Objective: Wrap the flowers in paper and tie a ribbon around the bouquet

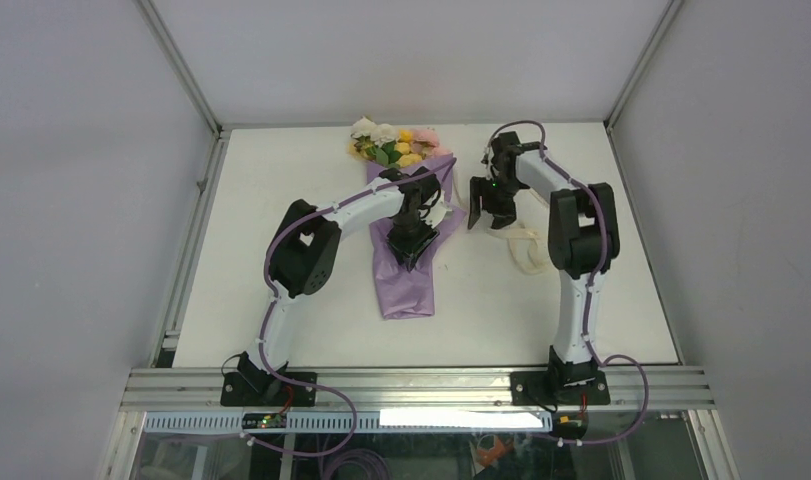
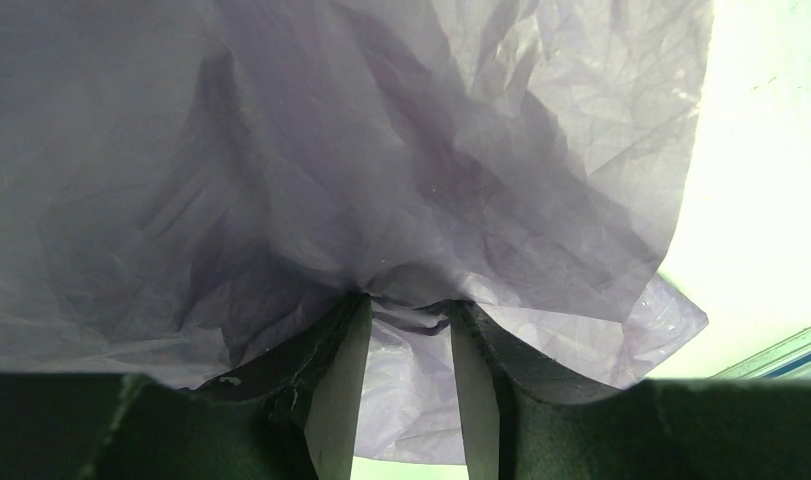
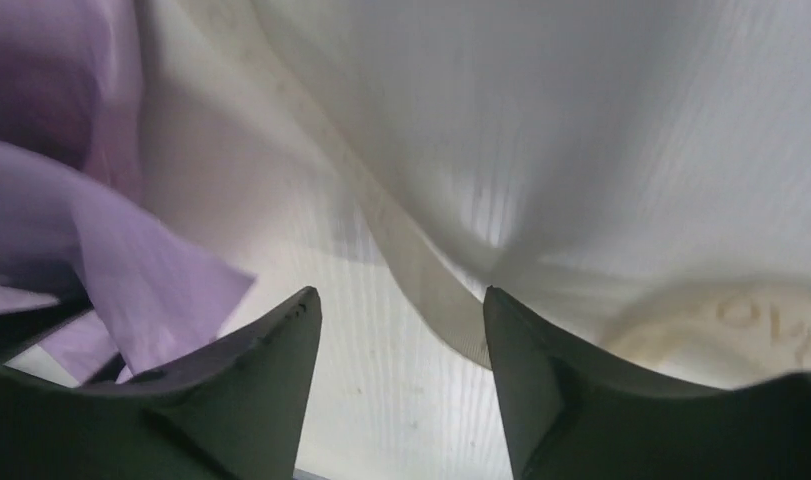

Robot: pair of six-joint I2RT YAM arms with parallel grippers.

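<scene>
From above, one bouquet [image 1: 405,290] lies on the table [image 1: 271,180] between the two arms, with its flowers [image 1: 389,145] at the far end and its narrow end toward the bases. One ribbon [image 1: 529,258] lies loosely heaped just right of it, by the right arm. The left pincer [image 1: 413,243] sits on the bouquet's middle, but only the left wrist view shows the grip: its fingers [image 2: 333,400] are partly closed, pinching a gathered fold of lilac paper [image 2: 431,150]. The right pincer [image 1: 491,210] hangs beside the bouquet. Its wrist view shows the fingers standing apart and holding nothing, with a strand of ribbon running below the gap and a paper edge at the left.
</scene>
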